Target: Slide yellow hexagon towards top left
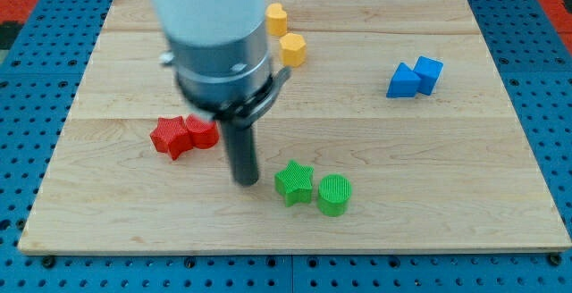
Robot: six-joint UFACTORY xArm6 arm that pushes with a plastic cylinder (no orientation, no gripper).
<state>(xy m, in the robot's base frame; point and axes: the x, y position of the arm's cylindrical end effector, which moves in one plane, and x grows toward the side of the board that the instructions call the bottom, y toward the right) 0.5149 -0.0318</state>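
The yellow hexagon (292, 49) lies near the view's top, just right of the arm's grey body. A second yellow block (276, 16) sits above it, partly hidden by the arm; its shape is unclear. My tip (246, 182) rests on the board well below the yellow hexagon, just left of the green star (294, 182) and right of the red blocks. It touches no block.
A red star (170, 137) and another red block (202, 132) touch each other left of my tip. A green cylinder (334, 195) sits right of the green star. Two blue blocks (404, 81) (429, 73) sit at the right. The wooden board (447, 168) ends near all view edges.
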